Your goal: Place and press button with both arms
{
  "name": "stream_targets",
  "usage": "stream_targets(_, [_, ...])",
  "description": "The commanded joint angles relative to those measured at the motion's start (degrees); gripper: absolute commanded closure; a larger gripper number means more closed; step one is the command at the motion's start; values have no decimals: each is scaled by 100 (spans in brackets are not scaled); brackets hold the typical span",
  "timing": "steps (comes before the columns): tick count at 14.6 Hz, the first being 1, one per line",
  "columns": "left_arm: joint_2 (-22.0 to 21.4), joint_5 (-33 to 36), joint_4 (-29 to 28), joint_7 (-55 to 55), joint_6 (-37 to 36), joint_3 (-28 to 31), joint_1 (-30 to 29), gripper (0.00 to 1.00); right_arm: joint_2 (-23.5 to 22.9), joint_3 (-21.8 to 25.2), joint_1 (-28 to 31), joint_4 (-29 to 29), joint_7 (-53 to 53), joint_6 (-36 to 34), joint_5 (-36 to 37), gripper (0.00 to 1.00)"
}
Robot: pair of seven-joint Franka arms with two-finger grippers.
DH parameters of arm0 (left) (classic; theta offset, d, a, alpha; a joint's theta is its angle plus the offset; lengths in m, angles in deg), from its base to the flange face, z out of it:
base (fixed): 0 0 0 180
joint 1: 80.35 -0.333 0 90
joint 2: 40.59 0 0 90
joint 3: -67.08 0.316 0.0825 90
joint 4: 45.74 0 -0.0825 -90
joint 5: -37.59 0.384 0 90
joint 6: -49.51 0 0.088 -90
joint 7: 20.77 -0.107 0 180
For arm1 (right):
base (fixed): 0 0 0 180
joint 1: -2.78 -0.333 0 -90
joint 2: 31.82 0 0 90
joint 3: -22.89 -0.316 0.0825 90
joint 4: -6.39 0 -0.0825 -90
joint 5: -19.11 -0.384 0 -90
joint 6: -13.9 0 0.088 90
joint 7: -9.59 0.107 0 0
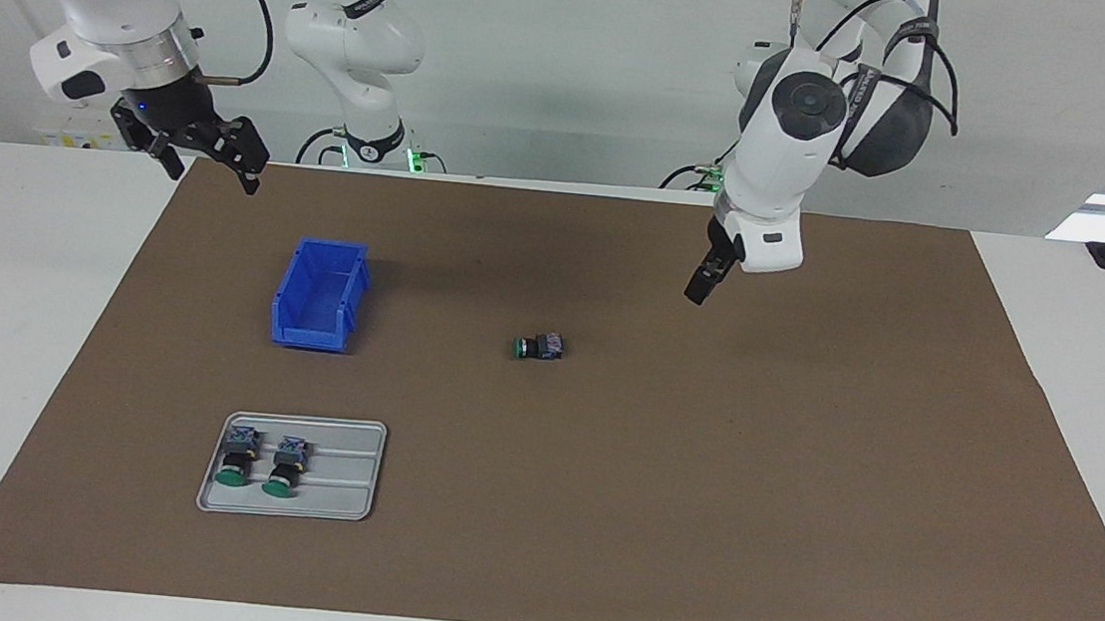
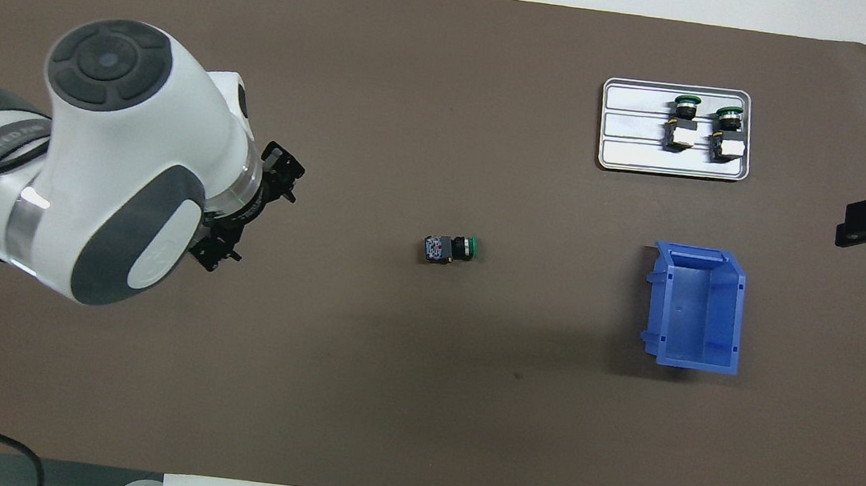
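White arms [image 1: 777,150] with dark grey joint caps, black cables.

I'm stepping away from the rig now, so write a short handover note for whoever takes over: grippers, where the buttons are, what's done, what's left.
Left gripper: open, empty, raised over bare mat toward the left arm's end.
Right gripper: open, empty, raised at the mat's edge at the right arm's end.
Loose button: on its side mid-mat, untouched.
Two more buttons: lying on the grey tray.
Blue bin: empty, nearer the robots than the tray.
Done: nothing yet with the loose button.
Left: pick, place and press it.
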State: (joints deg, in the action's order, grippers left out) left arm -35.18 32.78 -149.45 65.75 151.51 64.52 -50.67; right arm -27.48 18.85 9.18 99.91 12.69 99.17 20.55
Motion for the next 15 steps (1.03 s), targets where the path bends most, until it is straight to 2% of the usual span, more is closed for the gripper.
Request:
stream_targets(1, [468,-196,342,1012,258,98,388,1,58,26,168,131,-730,7,59,1])
stream_targets(4, [864,-161,378,2148,1075,89,828,1,50,26,125,96,-741,105,50,1])
stream_targets(5, [926,-170,387,2307,1216,98,959,1,50,17,116,79,-741,70,50,1])
stream_targets(7, [1425,-126,639,2772,1209,107,1371,1,50,26,160,78,-749,26,23,1])
stream_targets(9, [1822,-143,1009,3045,1235,107,1453,1,50,61,169,78,-749,8,23,1])
stream_targets(12, [2331,-117,1502,3458,1270,107,1549,1,58,368,98,113,-776,-1,6,1])
stream_targets(15, [2447,-108,1512,3626,1630,142,1576,1,67,378,98,140,-767,-54,-12,1])
